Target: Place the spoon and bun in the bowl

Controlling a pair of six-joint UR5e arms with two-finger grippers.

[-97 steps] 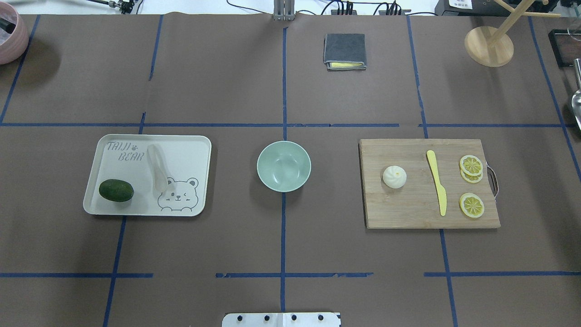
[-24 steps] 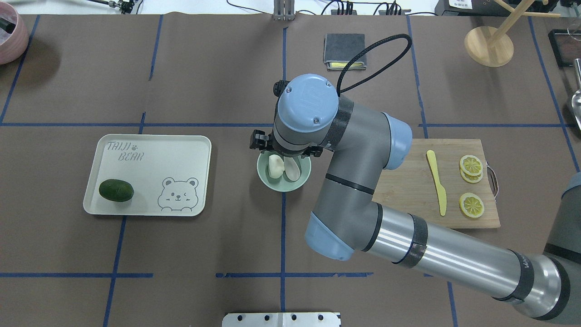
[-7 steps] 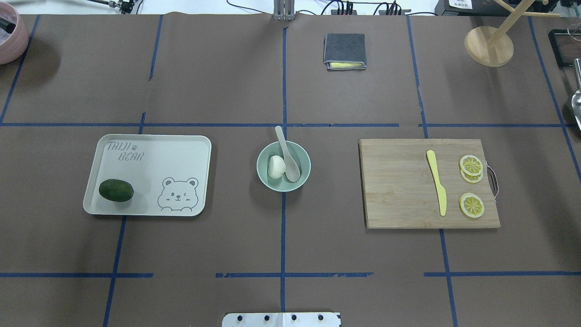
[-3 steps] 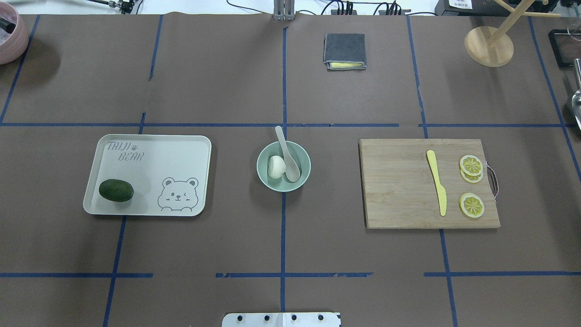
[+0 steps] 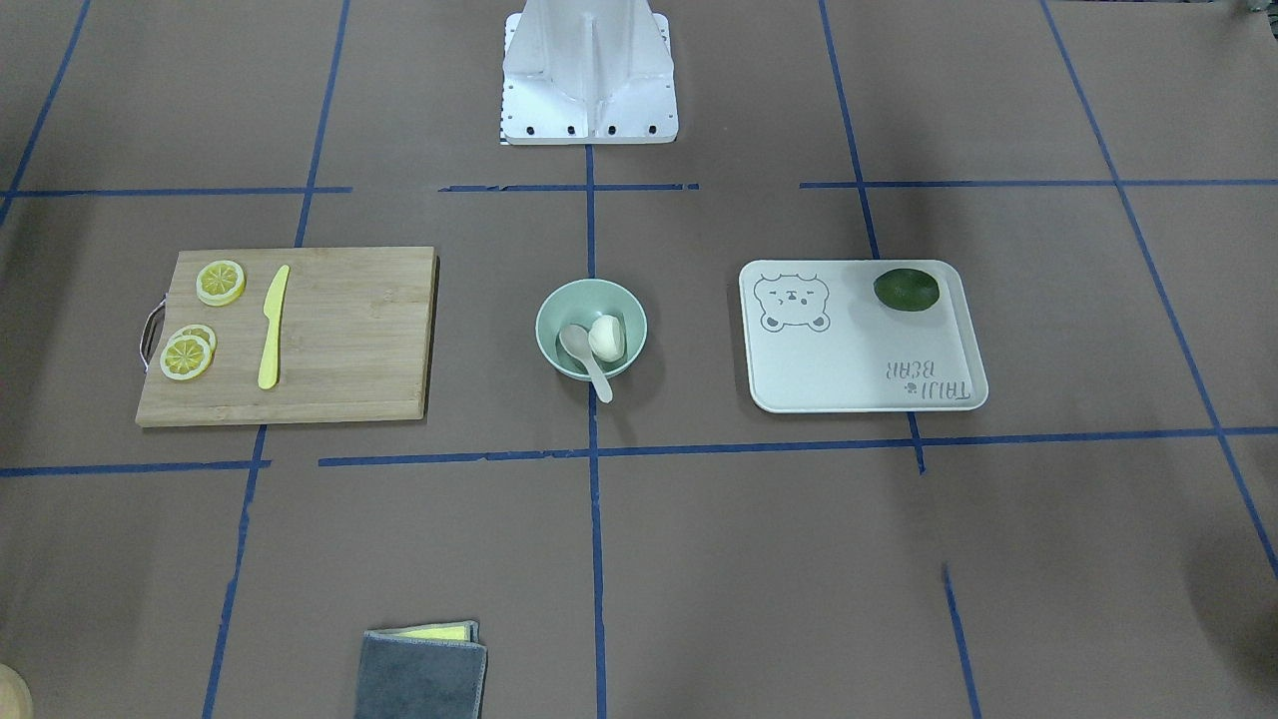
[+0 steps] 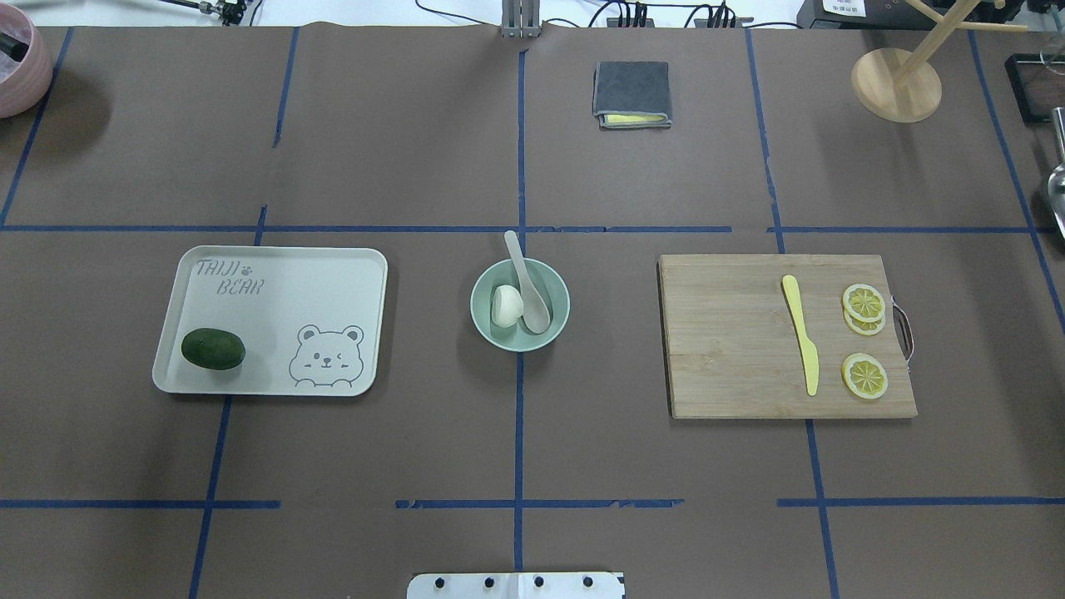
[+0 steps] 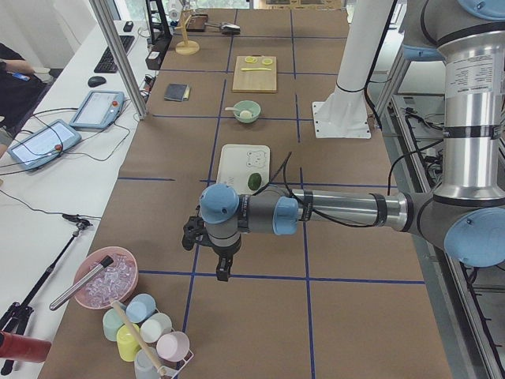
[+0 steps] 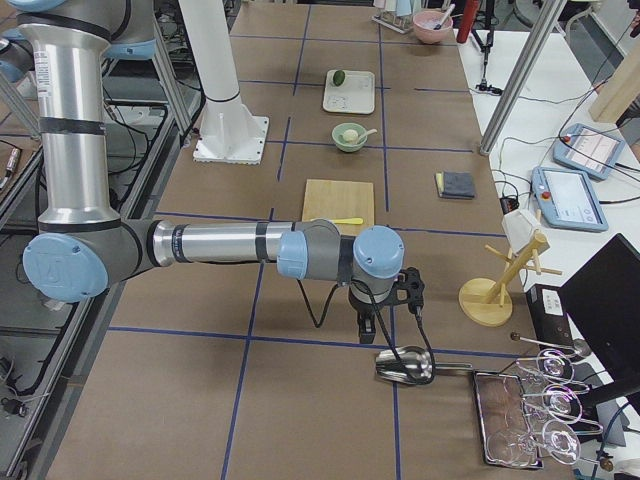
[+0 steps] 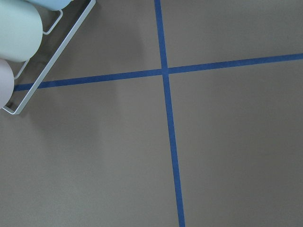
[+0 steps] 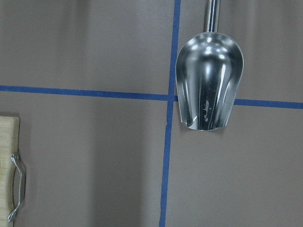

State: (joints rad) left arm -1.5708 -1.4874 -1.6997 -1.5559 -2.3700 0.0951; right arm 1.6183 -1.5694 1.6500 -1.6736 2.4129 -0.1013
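Note:
The pale mint-green bowl (image 6: pixel 520 344) stands at the table's middle. The white bun (image 6: pixel 506 305) lies inside it on the left. The off-white spoon (image 6: pixel 529 293) rests in the bowl beside the bun, its handle sticking out over the far rim. The front-facing view shows the same bowl (image 5: pixel 559 306), bun (image 5: pixel 606 338) and spoon (image 5: pixel 585 356). My left gripper (image 7: pixel 223 270) hangs over bare table far to the left, seen only in the left side view. My right gripper (image 8: pixel 367 330) hangs far to the right near a metal scoop. I cannot tell whether either is open or shut.
A white bear-printed tray (image 6: pixel 333 274) with a dark green avocado (image 6: pixel 213 349) lies left of the bowl. A wooden cutting board (image 6: pixel 732 349) with a yellow knife (image 6: pixel 801 343) and lemon slices (image 6: pixel 864 302) lies right. A folded grey cloth (image 6: pixel 631 91) lies at the back. A metal scoop (image 10: pixel 209 85) lies under the right wrist.
Since the earliest frame the spoon has left the tray and the bun the board; both lie in the bowl. The right arm has left the overhead view. Nothing on the table moved in the last second.

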